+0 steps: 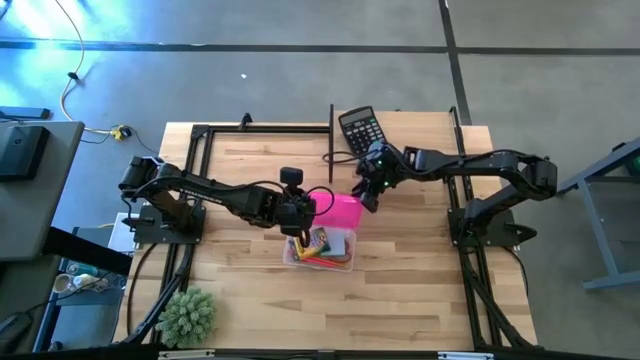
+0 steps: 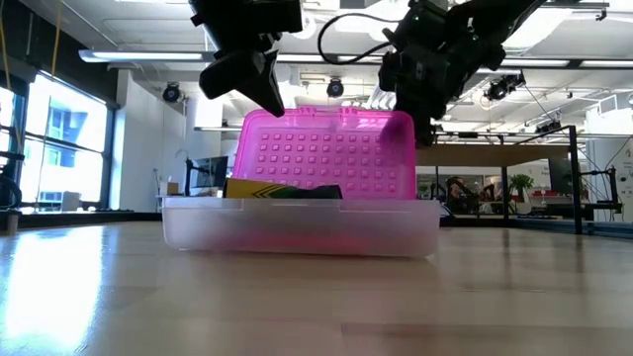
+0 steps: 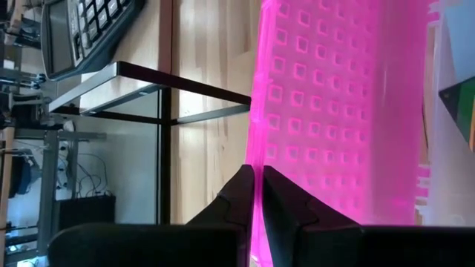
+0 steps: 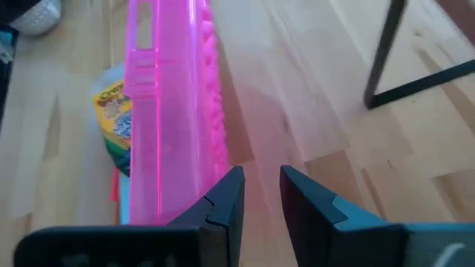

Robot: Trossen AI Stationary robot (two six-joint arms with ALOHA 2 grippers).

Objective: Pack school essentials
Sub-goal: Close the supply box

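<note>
The clear case (image 1: 318,250) sat mid-table with its pink lid (image 2: 329,153) standing upright; the crayon box (image 2: 259,189), notepad (image 1: 337,243) and other stationery lay inside. Left gripper (image 3: 257,194) was pinched on the lid's edge. Right gripper (image 4: 261,194) hovered just behind the lid's other corner, fingers slightly parted, holding nothing; the calculator (image 1: 361,129) lay beyond.

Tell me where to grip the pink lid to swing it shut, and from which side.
Grip the pink lid at its free top edge, coming from above. It stands upright on the clear box, hinged low. The left gripper already pinches that edge; the right gripper sits just behind it, open.
</note>
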